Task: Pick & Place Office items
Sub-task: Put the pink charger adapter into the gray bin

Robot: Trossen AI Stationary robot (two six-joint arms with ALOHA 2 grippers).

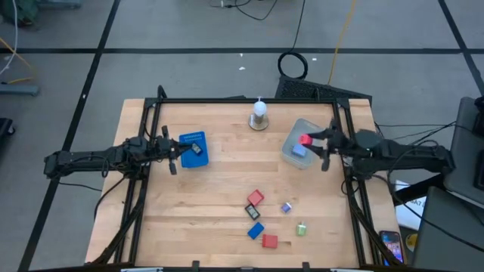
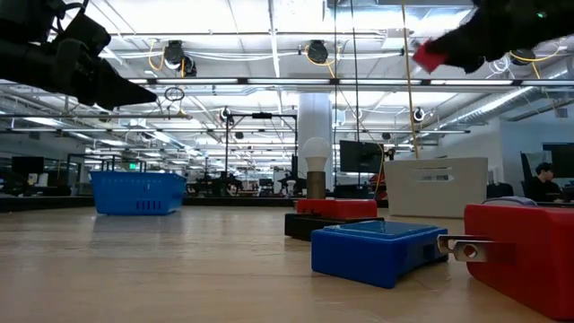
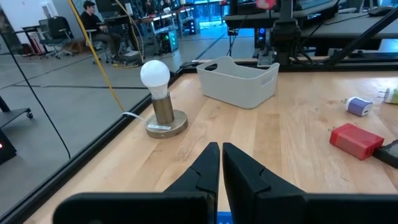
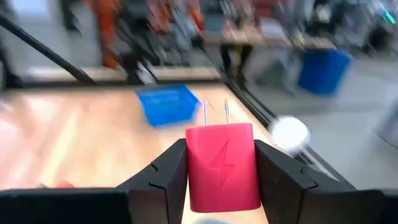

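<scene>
While the right tool (image 4: pixel 221 171) clamps a red charger block (image 4: pixel 222 163), smooth plastic with two metal prongs, directly above the translucent grey tub (image 1: pixel 296 145), it should lower before letting go. Across the wooden surface (image 1: pixel 227 189), the left tool (image 3: pixel 221 163) hovers closed, empty.

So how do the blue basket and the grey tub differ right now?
The blue basket sits on the table's left side under the left tool, which is shut and holds nothing; the grey tub sits on the right under the right tool, which grips a red charger. The basket holds a dark item, the tub a blue one. Both are open-topped.
</scene>
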